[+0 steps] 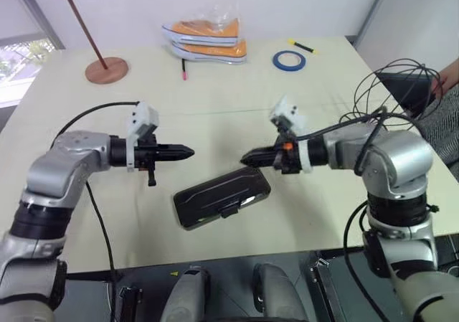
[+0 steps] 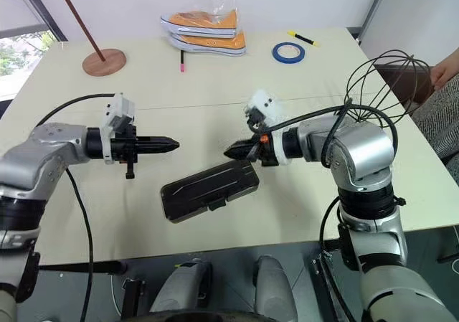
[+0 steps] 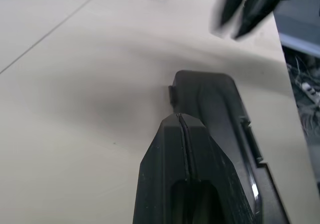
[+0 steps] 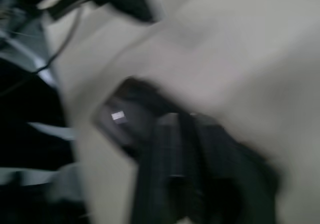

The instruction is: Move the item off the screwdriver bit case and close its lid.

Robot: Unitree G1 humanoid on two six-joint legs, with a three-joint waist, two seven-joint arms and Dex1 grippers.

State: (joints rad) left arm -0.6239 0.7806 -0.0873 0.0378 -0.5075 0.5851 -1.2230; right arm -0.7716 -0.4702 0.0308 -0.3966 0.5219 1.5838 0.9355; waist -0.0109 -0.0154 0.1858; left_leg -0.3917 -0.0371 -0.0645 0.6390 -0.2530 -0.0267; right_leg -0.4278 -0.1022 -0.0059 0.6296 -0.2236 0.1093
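- Nearest the robot, the screwdriver bit case (image 1: 221, 197) lies flat on the table (image 1: 215, 85), lid shut by the look of it, latch on the near edge. Long axis runs slantwise, far end toward the robot's right.
- Just above it hang both claws, tips aimed at each other. Left claw (image 1: 185, 152) is clenched with nothing in it, over the table just beyond the case's left end.
- Right claw (image 1: 247, 158) is pinched shut too, empty, right over the far right corner of the case. It's the nearer of the two, so any last press on the lid is probably its job.
- The item (image 2: 384, 82), that wire-hoop globe, sits well off the case by the table's right edge, close to a person's hand (image 2: 446, 67).
- Farther back: blue tape roll (image 1: 288, 60), orange shoes (image 1: 206, 39), a stand (image 1: 86, 29).
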